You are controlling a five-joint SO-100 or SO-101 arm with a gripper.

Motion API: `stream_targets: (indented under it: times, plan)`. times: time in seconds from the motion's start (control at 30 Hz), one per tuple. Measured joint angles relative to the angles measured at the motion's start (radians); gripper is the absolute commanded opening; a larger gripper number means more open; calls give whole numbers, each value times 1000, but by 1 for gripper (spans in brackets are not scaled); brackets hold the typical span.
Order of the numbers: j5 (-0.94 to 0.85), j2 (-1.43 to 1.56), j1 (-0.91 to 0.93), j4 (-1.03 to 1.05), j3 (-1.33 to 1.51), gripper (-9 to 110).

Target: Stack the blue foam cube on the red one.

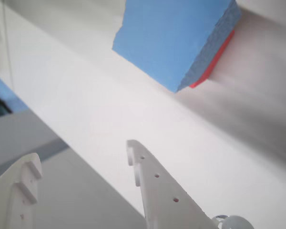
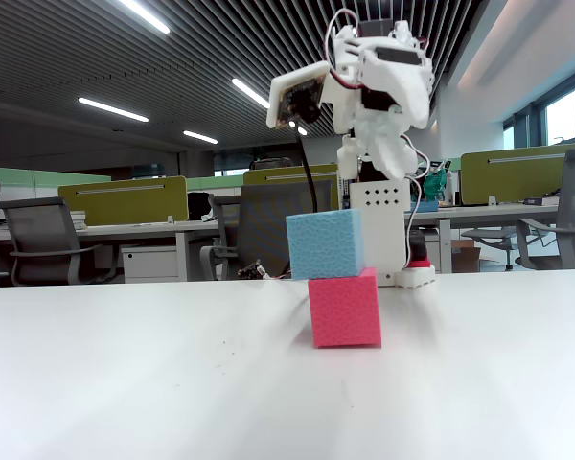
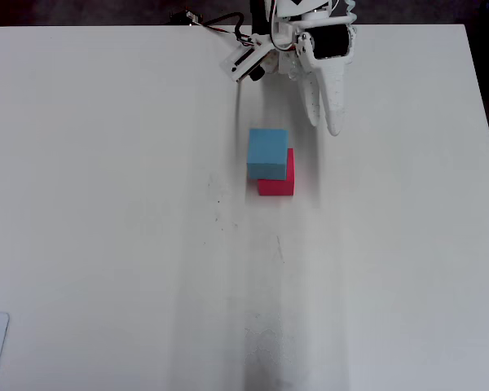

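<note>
Pinkish-red sponge foam cube (image 2: 345, 309) on white table (image 2: 125, 383); light-blue sponge foam cube (image 2: 325, 243) rests on top, offset toward fixed view's left, likely a slightly off-centre drop. Behind and above, white two-finger gripper (image 1: 83, 160) slightly open, empty, well clear of the stack.

Wrist view: rides on the arm, tilted, looking past the tool (image 1: 83, 164) down at the counter (image 1: 148, 119) and close to the blue foam cube (image 1: 171, 38).
Fixed view: low, near counter (image 2: 153, 383) level, facing the stacked cubes and the arm behind them, office beyond.
Overhead view: straight down on the counter (image 3: 106, 204), arm at the top edge.
Shared: all three show the blue foam cube (image 2: 325, 243) (image 3: 266, 152) on the red one (image 1: 214, 64) (image 2: 345, 307) (image 3: 279, 186).
</note>
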Motion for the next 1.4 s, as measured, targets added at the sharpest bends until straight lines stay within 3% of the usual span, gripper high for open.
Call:
stream_targets:
  times: [0.6, 1.4]
  plan:
    - [14, 333, 103, 155, 161, 21]
    - [38, 341, 141, 267, 272, 21]
